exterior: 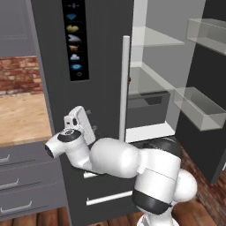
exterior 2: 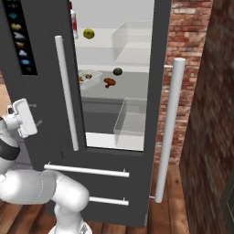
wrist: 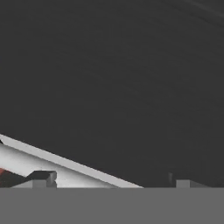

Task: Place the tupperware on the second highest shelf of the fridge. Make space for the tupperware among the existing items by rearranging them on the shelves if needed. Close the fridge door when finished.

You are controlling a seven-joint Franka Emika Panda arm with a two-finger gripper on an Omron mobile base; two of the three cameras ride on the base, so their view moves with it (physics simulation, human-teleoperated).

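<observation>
In the fridge (exterior 2: 45, 114), the tupperware (exterior 2: 89, 78), brown food (exterior 2: 109, 82) and a dark green fruit (exterior 2: 118, 71) lie on one glass shelf (exterior 2: 130, 87).

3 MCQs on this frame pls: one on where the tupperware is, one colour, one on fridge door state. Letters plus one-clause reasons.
1. Where is the tupperware?
A. On a shelf inside the fridge
B. On the wooden floor
C. In the hand

2. What colour is the cap end of the bottle on the upper shelf?
A. Blue
B. Red
C. Black

3. What state is the right fridge door in?
A. Shut
B. Removed
C. Swung open

Answers:
1 A: in the right base view the tub sits on a glass shelf in the fridge's white interior, left of a small dark green fruit.
2 B: red shows on the bottle beside the yellow-green fruit.
3 C: the white interior and door bins are exposed.
</observation>
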